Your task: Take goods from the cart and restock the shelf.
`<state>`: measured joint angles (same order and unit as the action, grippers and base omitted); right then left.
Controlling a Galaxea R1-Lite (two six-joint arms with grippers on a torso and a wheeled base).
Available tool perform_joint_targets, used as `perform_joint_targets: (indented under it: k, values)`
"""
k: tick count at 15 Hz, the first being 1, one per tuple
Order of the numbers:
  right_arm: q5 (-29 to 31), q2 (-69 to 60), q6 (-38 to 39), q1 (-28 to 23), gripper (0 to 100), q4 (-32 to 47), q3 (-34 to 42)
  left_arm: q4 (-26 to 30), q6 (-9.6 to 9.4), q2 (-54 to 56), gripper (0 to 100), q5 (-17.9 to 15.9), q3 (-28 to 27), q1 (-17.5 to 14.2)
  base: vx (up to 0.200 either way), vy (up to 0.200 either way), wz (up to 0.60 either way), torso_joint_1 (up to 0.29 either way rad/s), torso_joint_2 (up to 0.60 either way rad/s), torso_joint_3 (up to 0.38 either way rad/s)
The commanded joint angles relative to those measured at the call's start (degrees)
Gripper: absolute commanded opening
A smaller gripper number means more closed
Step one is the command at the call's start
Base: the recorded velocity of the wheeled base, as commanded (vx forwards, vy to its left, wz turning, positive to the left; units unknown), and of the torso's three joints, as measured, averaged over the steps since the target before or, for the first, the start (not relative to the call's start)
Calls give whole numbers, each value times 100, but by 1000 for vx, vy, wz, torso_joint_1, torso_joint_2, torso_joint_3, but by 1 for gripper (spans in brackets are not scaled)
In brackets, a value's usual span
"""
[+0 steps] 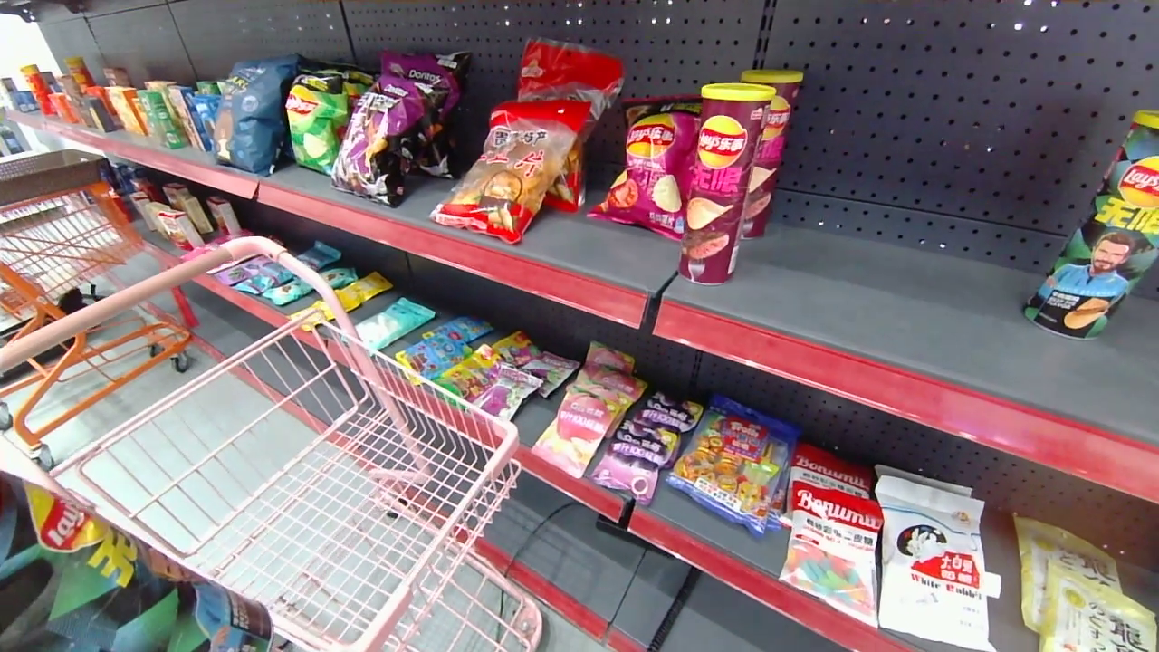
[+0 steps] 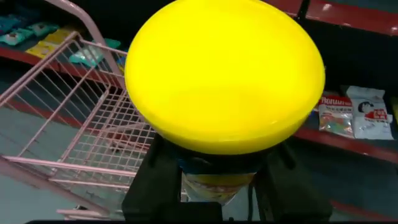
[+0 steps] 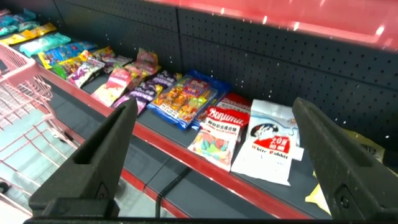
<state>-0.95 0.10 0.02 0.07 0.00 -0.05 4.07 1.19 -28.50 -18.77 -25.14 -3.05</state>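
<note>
Two grey, red-edged shelves [image 1: 860,308] against dark pegboard wall [image 1: 951,109]

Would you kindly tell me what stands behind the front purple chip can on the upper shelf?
A second purple can with a yellow lid stands just behind the front purple can. Most of its body is covered; only its lid and right edge show.
</note>
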Motion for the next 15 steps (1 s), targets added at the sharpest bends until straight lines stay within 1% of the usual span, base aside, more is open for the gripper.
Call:
perform_joint_targets:
  k: [1,2,3,7,10,11,12,13,14,15]
  values:
    - [-2,-1,-2,1,100,0,-4,-12,-32,143,0,234,9,-3,0,0,0,188,-510,-315]
    - [-10,-1,-2,10,100,0,-4,-12,-49,143,0,243,9,-3,0,0,0,222,-535,-339]
    - [-10,-1,-2,1,100,0,-4,-3,-225,213,0,304,9,-3,0,0,0,212,-554,-349]
    - [-10,-1,6,1,100,0,5,6,-243,372,0,313,18,-3,0,0,0,239,-593,-353]
    - [-10,-1,24,1,100,0,5,6,-243,433,0,304,9,-3,0,0,0,181,-440,-260]
    - [-10,-1,33,1,100,0,5,-3,-260,442,0,322,9,-12,0,0,-600,80,-207,-110]
    - [-10,-1,15,1,100,0,5,6,-348,468,0,471,-9,-12,0,0,-600,32,-51,-41]
    - [-19,-1,15,1,100,0,-4,-3,-436,503,0,708,0,-12,0,0,-600,17,-32,-22]
    - [-19,-1,24,1,100,-9,5,6,-462,547,0,902,9,-12,0,0,-600,2,-27,-12]
    - [-19,-1,24,1,100,-9,5,6,-462,600,0,981,9,-12,0,0,-600,22,2,-7]
